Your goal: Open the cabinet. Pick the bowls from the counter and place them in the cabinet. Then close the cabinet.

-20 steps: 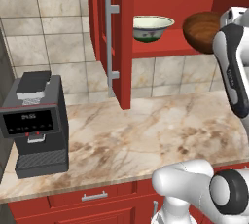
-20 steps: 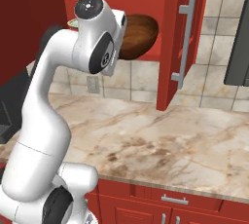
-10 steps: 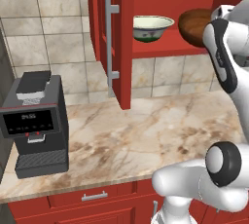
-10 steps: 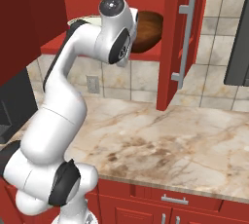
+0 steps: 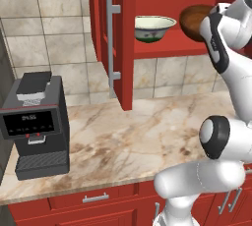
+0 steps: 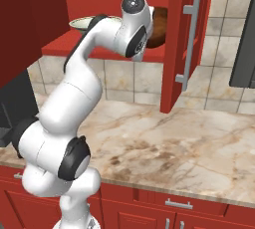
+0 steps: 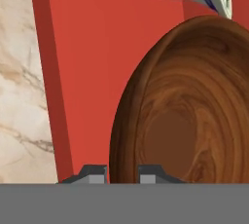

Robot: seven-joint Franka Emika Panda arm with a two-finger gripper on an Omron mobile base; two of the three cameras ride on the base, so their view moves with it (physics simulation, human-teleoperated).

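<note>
Right at the hand, the gripper (image 7: 121, 172) is pinched on the rim of the wooden bowl (image 7: 185, 121), carried tilted over the cabinet shelf (image 7: 87, 72). Let go at this angle and it could roll off the edge. Further in, the cream bowl (image 5: 155, 27) sits upright on the shelf, nothing visible inside.
</note>
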